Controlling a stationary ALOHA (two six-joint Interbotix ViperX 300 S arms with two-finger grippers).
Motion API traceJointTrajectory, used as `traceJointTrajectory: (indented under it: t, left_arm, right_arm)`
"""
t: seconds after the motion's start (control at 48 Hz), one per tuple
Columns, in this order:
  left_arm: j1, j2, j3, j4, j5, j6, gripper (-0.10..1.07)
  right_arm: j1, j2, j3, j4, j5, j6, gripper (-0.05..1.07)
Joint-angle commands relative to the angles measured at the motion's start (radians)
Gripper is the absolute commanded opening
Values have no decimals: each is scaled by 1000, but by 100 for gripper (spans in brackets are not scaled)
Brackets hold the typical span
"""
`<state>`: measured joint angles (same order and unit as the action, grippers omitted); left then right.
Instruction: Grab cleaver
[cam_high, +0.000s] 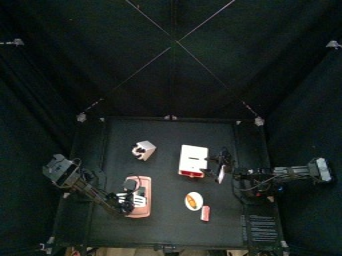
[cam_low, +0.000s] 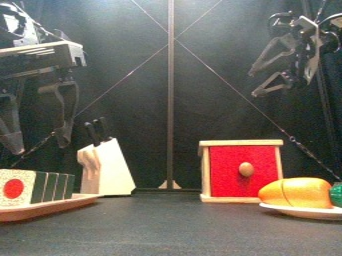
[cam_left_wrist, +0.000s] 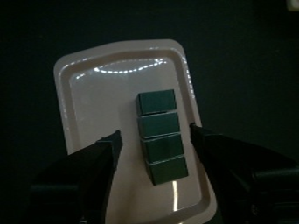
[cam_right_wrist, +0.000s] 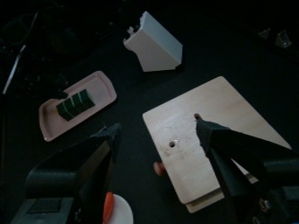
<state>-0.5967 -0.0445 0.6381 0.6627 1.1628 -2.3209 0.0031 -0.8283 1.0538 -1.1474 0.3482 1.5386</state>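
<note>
- Hovering above the pink tray (cam_high: 134, 203), the left hand (cam_left_wrist: 158, 171) is spread wide with nothing between its jaws; in the left wrist view they straddle the row of dark green blocks (cam_left_wrist: 159, 136) lying lengthwise on that tray.
- From the front, the left hand (cam_low: 38, 115) hangs over the tray (cam_low: 54, 207), whose blocks show a red dot on a white face (cam_low: 16, 186).
- The knife block (cam_high: 143, 150), the landmark here, stands on the counter (cam_high: 167, 135) toward the back, pale, with dark handles (cam_low: 96, 128) sticking out of its top. Whether one of them is the cleaver cannot be told.
- The tray lies in front of the knife block, nearer the counter's front edge, well apart from it.
- A red box with a wooden frame and a round knob (cam_low: 242, 170) sits to the right of the knife block; from above it shows a pale wooden top (cam_high: 197, 162).
- A plate (cam_high: 197, 202) with an orange-yellow food item (cam_low: 295, 191) lies in front of and to the right of the knife block, beyond the red box's front.
- The right hand (cam_right_wrist: 158, 144) is raised high, to the right of the knife block and above the red box's side; its jaws stand apart, holding nothing.
</note>
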Motion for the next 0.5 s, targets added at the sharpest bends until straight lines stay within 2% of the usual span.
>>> traceJointTrajectory:
  t: [0.0, 0.229, 0.354, 0.479]
  left_arm:
    - [-2, -75, 9, 26, 26, 28, 95]
    - [6, -224, 41, 29, 78, 206, 95]
    - [38, -311, 49, 61, 121, 296, 95]
    - [60, -391, 58, 92, 146, 341, 95]
  right_arm:
    - [-2, 3, -9, -5, -3, -2, 99]
    - [-9, 3, -9, -5, -3, -3, 99]
    - [-11, 3, -6, -5, -3, -2, 99]
    - [-11, 3, -3, -5, -3, -5, 99]
